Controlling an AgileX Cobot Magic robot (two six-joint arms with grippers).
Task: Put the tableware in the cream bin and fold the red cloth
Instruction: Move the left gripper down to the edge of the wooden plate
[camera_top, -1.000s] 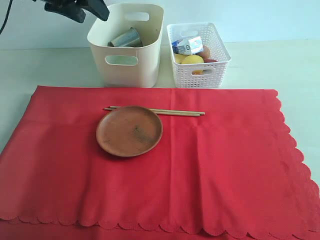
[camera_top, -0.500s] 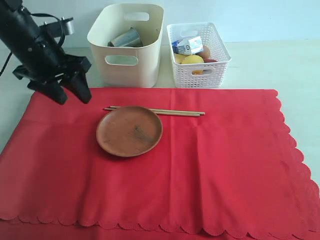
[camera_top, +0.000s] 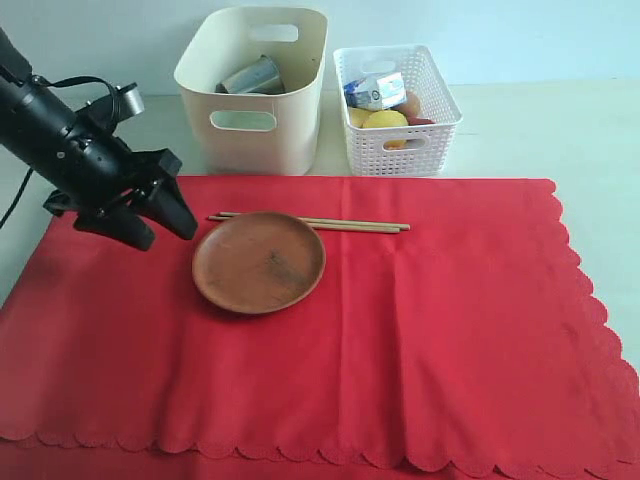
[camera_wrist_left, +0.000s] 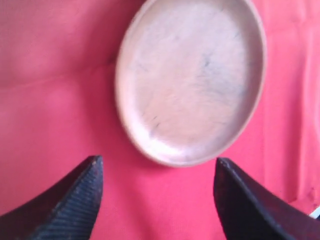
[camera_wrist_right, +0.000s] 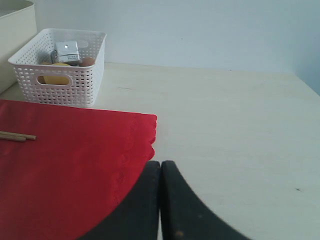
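Hovering the released left pincer (camera_top: 166, 234) just beside the round brown plate (camera_top: 259, 262), seemingly not touching, and holding the right pincer (camera_wrist_right: 160, 200) clenched empty.

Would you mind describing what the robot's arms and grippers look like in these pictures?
The left arm is matte black, with a thin black cable looping near the wrist and a small grey round fitting beside it. The left gripper has two black wedge-shaped fingers with finely ribbed inner faces. The right gripper is likewise black, smooth and curved.
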